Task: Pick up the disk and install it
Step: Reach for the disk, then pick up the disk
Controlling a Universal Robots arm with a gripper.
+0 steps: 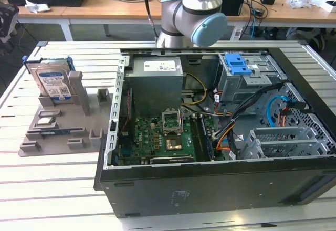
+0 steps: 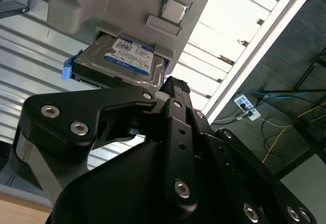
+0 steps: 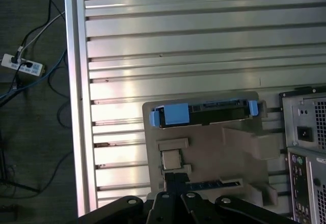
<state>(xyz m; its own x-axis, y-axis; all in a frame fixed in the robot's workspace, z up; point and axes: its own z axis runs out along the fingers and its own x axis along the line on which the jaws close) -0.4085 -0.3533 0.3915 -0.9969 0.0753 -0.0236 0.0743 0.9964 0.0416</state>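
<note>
1. The disk (image 1: 52, 81) is standing on its edge in a slot at the far end of the grey holder (image 1: 79, 115), over on the exterior view's left. Its white-and-blue label is facing the camera, and the blue carrier frame is peeking out around the edges.
2. The holder is sitting on the slatted metal table (image 1: 52, 189), just beside the open PC case (image 1: 210, 189), which is lying on its side toward the exterior view's right.
3. Also sitting in the holder are a processor chip (image 3: 171, 159) and a memory stick (image 3: 209, 185), both nearer than the disk.
4. The claw (image 3: 174, 175) is hanging above the holder and well apart from the disk. In both wrist views the tips are looking clenched together with nothing between them, so it's gripping nothing.
5. The arm (image 1: 194, 16) is rising at the far side of the table, behind the case.
6. Inside the case, the big grey power-supply box (image 1: 156, 84) is sitting at the far end. To the exterior view's right of it, the blue latch (image 1: 237, 63) is sitting on top of the grey drive cage (image 1: 247, 81).
7. So the disk is sitting outside the case, not installed.
</note>
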